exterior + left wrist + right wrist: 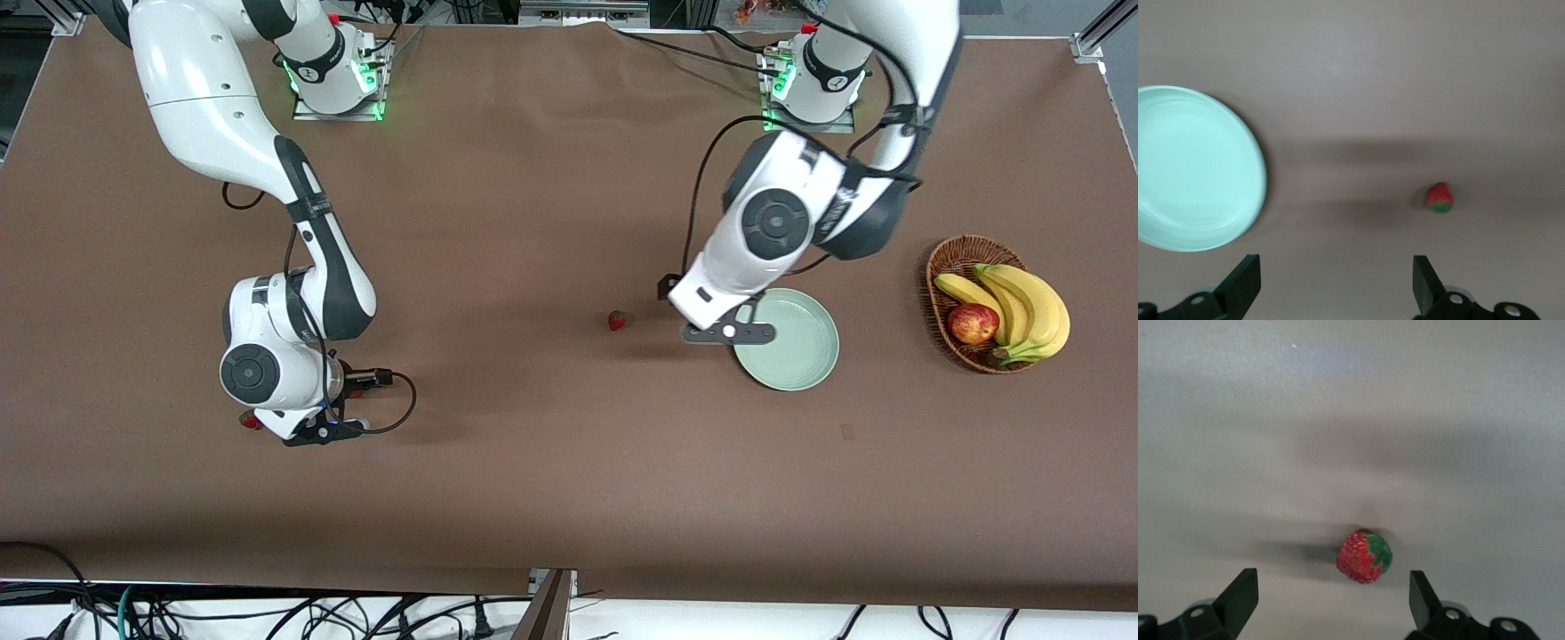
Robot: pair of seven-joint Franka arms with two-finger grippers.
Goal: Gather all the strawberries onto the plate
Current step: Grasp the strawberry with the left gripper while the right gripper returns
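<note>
One strawberry point(618, 320) lies on the brown table, beside the pale green plate point(800, 360) toward the right arm's end. It also shows in the left wrist view point(1439, 198), apart from the plate point(1191, 167), which looks empty there. My left gripper point(729, 333) hovers open and empty over the plate's rim point(1335, 287). A second strawberry point(251, 420) peeks out beside my right wrist. My right gripper point(316, 431) is open just above the table, and a third strawberry point(1365, 557) lies a little ahead of its fingertips point(1331, 600).
A brown wicker basket point(944, 267) with bananas and a red-yellow apple point(973, 323) stands at the left arm's end of the table. Cables lie along the table's edge nearest the front camera.
</note>
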